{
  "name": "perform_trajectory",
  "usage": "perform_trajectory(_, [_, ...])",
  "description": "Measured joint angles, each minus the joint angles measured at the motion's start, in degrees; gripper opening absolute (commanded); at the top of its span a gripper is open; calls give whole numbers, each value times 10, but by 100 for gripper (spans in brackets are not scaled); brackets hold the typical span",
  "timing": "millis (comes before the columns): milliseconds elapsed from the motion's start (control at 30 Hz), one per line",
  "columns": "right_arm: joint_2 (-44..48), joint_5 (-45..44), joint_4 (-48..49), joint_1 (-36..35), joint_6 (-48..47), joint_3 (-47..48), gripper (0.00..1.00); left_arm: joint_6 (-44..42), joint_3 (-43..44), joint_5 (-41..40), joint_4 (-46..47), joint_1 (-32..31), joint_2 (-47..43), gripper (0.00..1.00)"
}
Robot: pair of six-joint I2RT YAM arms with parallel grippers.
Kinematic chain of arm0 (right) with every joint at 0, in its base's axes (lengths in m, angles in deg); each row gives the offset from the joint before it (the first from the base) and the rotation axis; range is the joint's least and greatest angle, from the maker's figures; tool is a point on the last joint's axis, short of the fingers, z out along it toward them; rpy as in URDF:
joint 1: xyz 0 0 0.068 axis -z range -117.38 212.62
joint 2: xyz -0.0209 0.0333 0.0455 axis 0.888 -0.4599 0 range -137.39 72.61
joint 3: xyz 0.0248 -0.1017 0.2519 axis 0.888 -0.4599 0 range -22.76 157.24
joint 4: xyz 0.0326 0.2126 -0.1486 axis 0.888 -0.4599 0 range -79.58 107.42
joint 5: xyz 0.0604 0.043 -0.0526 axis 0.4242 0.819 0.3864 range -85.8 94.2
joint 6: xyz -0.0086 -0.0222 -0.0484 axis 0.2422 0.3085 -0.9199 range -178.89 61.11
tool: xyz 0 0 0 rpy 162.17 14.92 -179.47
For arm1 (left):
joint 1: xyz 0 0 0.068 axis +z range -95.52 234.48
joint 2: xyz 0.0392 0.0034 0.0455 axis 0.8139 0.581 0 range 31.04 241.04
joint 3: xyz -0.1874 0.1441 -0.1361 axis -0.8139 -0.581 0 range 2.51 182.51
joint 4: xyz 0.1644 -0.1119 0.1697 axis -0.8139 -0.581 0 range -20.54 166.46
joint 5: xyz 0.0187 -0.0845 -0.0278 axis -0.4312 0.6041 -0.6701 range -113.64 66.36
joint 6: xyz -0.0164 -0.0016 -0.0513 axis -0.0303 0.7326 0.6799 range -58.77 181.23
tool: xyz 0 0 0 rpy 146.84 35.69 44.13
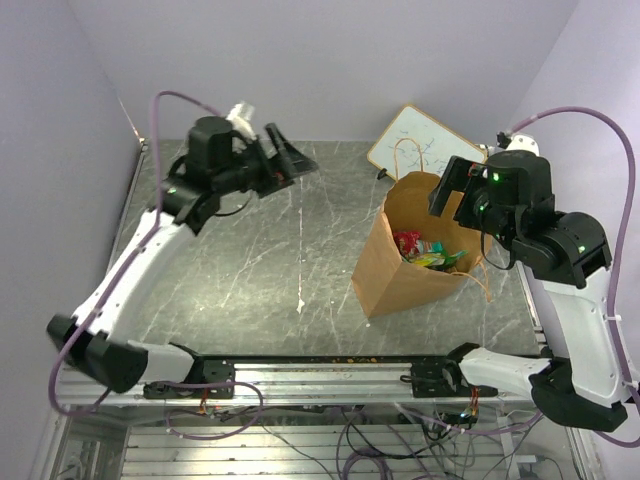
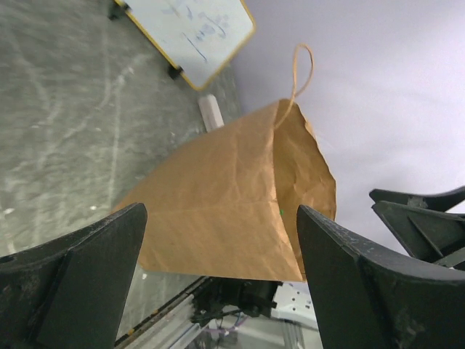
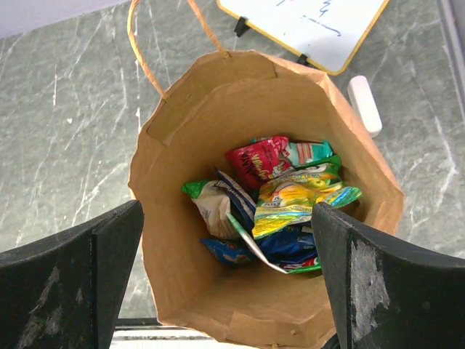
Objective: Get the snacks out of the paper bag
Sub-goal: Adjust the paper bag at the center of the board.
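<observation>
Right end effector gaping over paper bag rim, snacks inside; left end effector gaping, well apart.

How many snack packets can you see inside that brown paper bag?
5 at least, all piled in the paper bag: red packet at the back, teal packet beside it, yellow-green packet on top, tan packet left, blue packet underneath. Others may be hidden.

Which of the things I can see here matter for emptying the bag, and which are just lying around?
For the job:
- paper bag, standing with its mouth open
- snacks, heaped inside it
- right gripper, jaws open, above the bag's mouth

Lying about:
- white writing board, behind the bag
- small white block, near the board
</observation>
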Motion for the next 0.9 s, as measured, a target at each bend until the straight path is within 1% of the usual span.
perform_trajectory(133, [11, 19, 20, 1, 0, -31, 100, 6, 49, 0, 39, -67, 93, 95])
perform_trajectory(267, [40, 30, 42, 1, 1, -59, 100, 8, 133, 0, 77, -121, 194, 95])
perform_trajectory(300, [47, 30, 45, 1, 2, -63, 100, 9, 153, 1, 84, -132, 216, 96])
perform_trajectory(333, [57, 30, 50, 1, 3, -66, 100, 10, 175, 3, 92, -143, 241, 100])
perform_trajectory(400, [78, 29, 58, 1, 7, -73, 100, 12, 217, 7, 109, -158, 287, 92])
perform_trajectory(500, [100, 22, 64, 1, 9, -80, 100, 20, 271, 17, 125, -171, 352, 84])
perform_trajectory(633, [122, 12, 66, 2, 11, -84, 100, 37, 330, 31, 139, -176, 424, 66])
perform_trajectory(733, [128, 6, 65, 2, 13, -88, 100, 54, 360, 42, 148, -178, 464, 46])
perform_trajectory(800, [132, 4, 60, 2, 16, -93, 100, 66, 377, 47, 152, -178, 482, 35])
perform_trajectory(867, [135, 4, 51, 2, 19, -96, 100, 70, 391, 49, 152, -178, 493, 16])
perform_trajectory(900, [137, 4, 47, 2, 20, -97, 100, 70, 396, 49, 151, -179, 495, 8])
